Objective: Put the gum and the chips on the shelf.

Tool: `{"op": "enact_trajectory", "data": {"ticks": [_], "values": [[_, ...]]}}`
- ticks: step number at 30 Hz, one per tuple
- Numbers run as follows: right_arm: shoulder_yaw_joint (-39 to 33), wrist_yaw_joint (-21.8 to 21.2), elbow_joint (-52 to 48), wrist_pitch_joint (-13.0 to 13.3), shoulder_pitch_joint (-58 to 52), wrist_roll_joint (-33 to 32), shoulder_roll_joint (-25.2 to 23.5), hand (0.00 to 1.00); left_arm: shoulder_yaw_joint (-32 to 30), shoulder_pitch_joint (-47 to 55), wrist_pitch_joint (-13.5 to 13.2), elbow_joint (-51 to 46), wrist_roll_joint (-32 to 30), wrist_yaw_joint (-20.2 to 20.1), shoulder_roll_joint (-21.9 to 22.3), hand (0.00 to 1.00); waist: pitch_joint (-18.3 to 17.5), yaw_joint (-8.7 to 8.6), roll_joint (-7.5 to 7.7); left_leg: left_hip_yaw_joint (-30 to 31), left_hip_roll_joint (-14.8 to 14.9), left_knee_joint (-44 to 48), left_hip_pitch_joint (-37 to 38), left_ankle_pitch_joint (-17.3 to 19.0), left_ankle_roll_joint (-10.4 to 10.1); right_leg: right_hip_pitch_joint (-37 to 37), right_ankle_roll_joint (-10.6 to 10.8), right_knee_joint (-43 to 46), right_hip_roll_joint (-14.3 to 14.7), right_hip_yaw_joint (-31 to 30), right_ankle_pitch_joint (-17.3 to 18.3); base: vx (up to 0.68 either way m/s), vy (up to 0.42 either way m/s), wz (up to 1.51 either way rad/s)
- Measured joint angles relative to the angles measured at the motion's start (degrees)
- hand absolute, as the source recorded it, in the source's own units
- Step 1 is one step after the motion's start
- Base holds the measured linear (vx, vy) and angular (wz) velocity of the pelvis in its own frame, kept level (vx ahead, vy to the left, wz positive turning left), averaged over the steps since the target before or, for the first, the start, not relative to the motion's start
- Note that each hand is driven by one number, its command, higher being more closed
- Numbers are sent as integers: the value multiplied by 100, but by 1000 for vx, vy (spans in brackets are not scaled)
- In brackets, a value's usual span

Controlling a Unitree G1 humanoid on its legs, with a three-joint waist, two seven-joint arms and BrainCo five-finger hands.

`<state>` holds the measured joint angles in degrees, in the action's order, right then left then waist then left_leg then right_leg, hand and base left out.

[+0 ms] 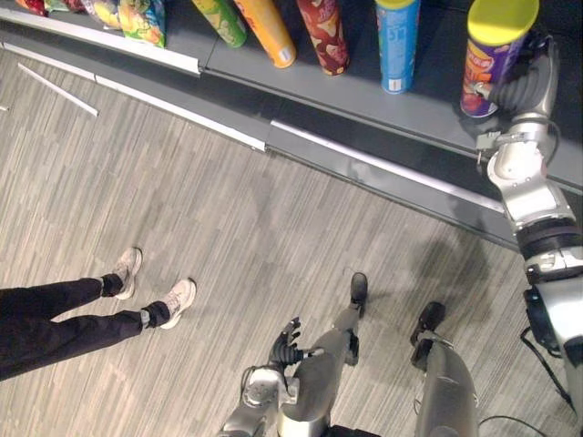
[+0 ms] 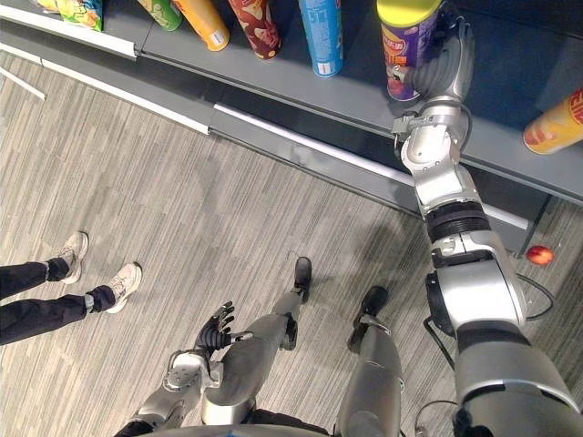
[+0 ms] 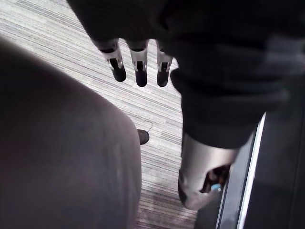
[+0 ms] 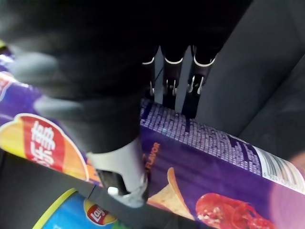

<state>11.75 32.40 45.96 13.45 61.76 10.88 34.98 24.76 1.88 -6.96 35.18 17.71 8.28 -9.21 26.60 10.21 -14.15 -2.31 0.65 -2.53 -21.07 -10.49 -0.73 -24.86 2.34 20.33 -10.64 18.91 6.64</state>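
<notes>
Chips can (image 1: 480,77): tall cylinder, glossy purple wrap w/ chip & red lobster pics, yellow lid. Stands upright on the dark grey matt shelf (image 1: 428,114), nr its front edge, just right of a blue can (image 1: 396,45). Right hand (image 2: 448,64) clamped on it: fingers (image 4: 174,83) round one side, thumb (image 4: 119,181) on the other. Further left: red can (image 1: 323,36), orange can (image 1: 269,32). Left hand (image 1: 287,344) hangs low over the grey wood-grain floor (image 1: 228,209), fingers (image 3: 139,71) relaxed, apart, holding nothing. Person's legs (image 1: 73,314), dark trousers, pale shoes, at floor's left.
</notes>
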Motion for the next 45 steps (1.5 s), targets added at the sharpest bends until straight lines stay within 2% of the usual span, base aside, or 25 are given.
{"op": "enact_trajectory", "data": {"ticks": [6, 20, 38, 39, 45], "values": [[1, 138, 0, -7, 0, 10, 5, 100, 1, 0, 2, 3, -1, -2, -2, 0, 0, 9, 0, 2, 5, 1, -12, 1, -1, -1, -3, -11, 1, 13, 2, 19, -20, 0], [1, 155, 61, -10, 1, 12, 21, 100, 10, -32, -8, -2, 7, -4, -4, 0, 0, 95, 0, 0, 24, 69, -142, 19, -22, -107, -4, -8, 12, 12, -1, 19, -13, 0], [-6, 200, 259, -20, -4, 25, 147, 100, 32, -36, -19, 1, 12, -4, -4, 0, -10, 97, -14, -48, 64, 73, -189, 39, -48, -189, -9, -3, 53, -39, 4, 21, -17, -2], [-6, 201, 260, -20, -4, 25, 180, 0, 34, -37, -19, 1, 16, -5, -4, 0, -10, 98, -14, -49, 64, 73, -189, 40, -50, -189, -10, -4, 53, -40, 5, 31, -18, -1], [-95, 283, 258, -8, -4, 21, 242, 0, 76, -50, -15, 3, 18, -7, -3, 0, -12, 94, -17, -58, 71, 75, -188, 53, -66, -193, -11, -6, 59, -44, 7, 0, 0, 0]]}}
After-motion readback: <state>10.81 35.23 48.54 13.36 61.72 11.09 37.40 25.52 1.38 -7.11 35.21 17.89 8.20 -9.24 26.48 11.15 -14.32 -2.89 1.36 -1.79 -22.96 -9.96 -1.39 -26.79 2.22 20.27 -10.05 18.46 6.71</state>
